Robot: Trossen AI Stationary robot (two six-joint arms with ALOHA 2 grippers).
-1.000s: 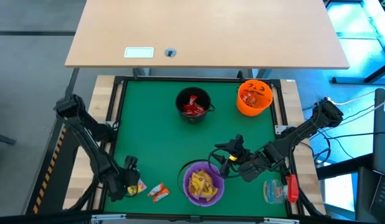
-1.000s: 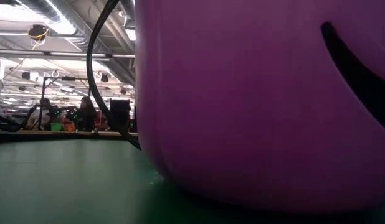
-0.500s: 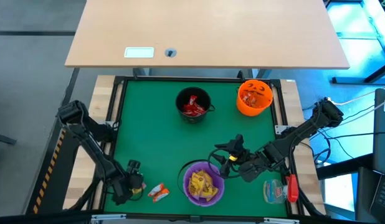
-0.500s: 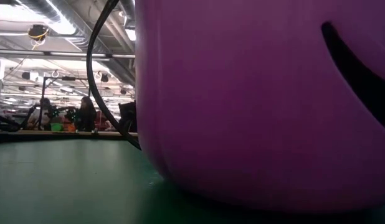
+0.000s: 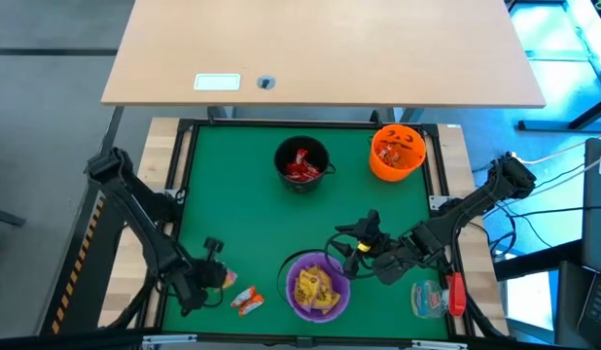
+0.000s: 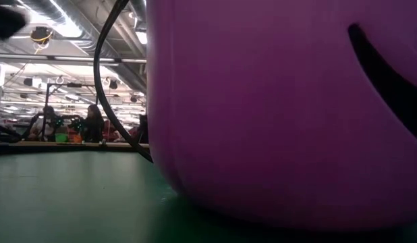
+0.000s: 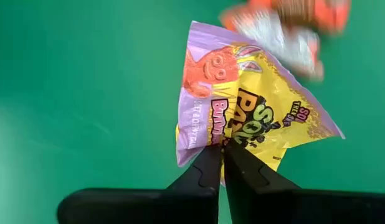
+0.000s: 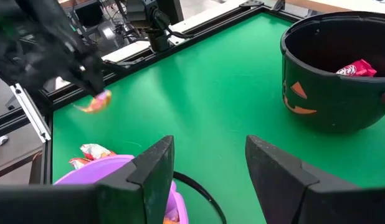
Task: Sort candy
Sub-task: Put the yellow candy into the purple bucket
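My left gripper point(image 5: 219, 277) is near the table's front left, shut on a yellow-and-purple candy packet point(image 7: 248, 118). An orange-wrapped candy point(image 5: 247, 302) lies flat on the green mat just beside it. A purple bowl point(image 5: 317, 285) of yellow candy stands at the front middle. A black bowl point(image 5: 302, 161) with red candy and an orange bowl point(image 5: 397, 151) with orange candy stand at the far side. My right gripper point(image 5: 354, 243) hovers open over the purple bowl's far rim, touching nothing. My left gripper pinches the packet's edge point(image 7: 222, 138) between its two fingertips point(image 7: 208, 165), coming from above and pointing steeply down. The packet spreads out beyond the tips and hangs off the mat point(image 8: 96, 102).
A clear plastic item with a red part point(image 5: 437, 297) lies at the front right, on the mat's edge. A raised black frame point(image 5: 184, 194) borders the mat. In the low view the purple bowl point(image 6: 283, 108) fills most of the picture. Bare mat lies between the bowls.
My left gripper has shut on the yellow packet, then risen and drifted a little toward the purple bowl, lifting the packet off the mat. The orange candy has stayed where it lay.
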